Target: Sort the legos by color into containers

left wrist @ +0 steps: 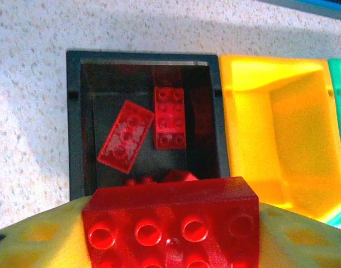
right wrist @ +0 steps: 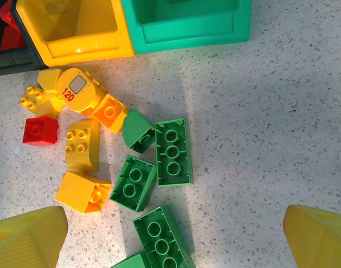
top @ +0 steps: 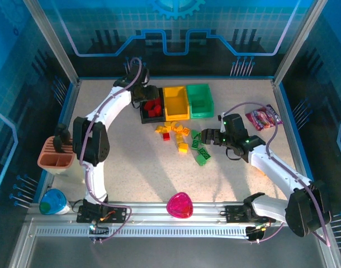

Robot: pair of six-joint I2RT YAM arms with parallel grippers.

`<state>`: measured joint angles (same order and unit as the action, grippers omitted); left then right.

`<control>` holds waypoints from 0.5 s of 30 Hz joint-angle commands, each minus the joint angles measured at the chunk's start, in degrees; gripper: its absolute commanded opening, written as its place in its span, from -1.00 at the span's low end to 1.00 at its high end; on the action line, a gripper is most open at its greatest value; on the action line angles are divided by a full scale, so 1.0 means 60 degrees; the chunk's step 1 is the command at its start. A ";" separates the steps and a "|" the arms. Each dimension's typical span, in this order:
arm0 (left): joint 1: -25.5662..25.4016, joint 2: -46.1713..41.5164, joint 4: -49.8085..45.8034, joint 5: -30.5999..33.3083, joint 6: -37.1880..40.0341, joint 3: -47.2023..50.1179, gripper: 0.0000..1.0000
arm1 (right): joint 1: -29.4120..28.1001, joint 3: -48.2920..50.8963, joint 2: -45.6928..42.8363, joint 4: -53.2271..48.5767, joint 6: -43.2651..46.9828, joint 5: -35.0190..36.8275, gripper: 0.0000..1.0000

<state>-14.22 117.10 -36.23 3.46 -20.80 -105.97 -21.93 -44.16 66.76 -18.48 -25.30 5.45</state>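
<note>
Over the black bin (left wrist: 75, 111), back-left on the counter (right wrist: 282, 139), the left jaws have a red brick (left wrist: 170, 223) between them, studs up, a finger against each side. It is being let go, w/ the jaws opening, and it hangs right above the opening, prob. so it drops in w/ its own colour. Inside the bin: two red bricks (left wrist: 126, 135) lying flat, one skewed, one square to the walls, plus a bit more red at the near wall, partly hidden. Yellow bin (left wrist: 243, 72), touching it next door: nothing in it as far as I can see. Green bin (right wrist: 187, 30), last in the row: what shows of its inside is bare too. Right jaws are spread wide, holding nothing, fingers (right wrist: 25, 237) low over the green bricks (right wrist: 173, 151) loose on the counter just in front of the bins. My read: lining up a green pick. Yellow bricks (right wrist: 82, 144) and one small red brick (right wrist: 40, 131) lie beside them, unsorted. Reds underway, yellows & greens to go.
</note>
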 commanded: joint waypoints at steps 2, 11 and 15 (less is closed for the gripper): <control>0.0376 0.0444 -0.0432 -0.0825 -0.0086 -0.1318 0.66 | 0.0146 0.0065 -0.0345 -0.0161 -0.0061 -0.0111 0.99; -0.0380 -0.1202 0.0344 -0.0605 0.0356 0.0606 0.77 | 0.0142 0.0297 -0.0545 -0.0144 -0.0078 -0.0147 0.99; -0.0951 -0.2273 0.0889 -0.0255 0.0378 0.2454 0.74 | 0.0155 0.0316 -0.0442 -0.0070 -0.0068 -0.0173 0.99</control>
<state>-17.89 108.90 -33.34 0.49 -19.94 -96.51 -21.80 -42.89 64.12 -19.29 -25.30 5.30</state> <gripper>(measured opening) 0.872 0.996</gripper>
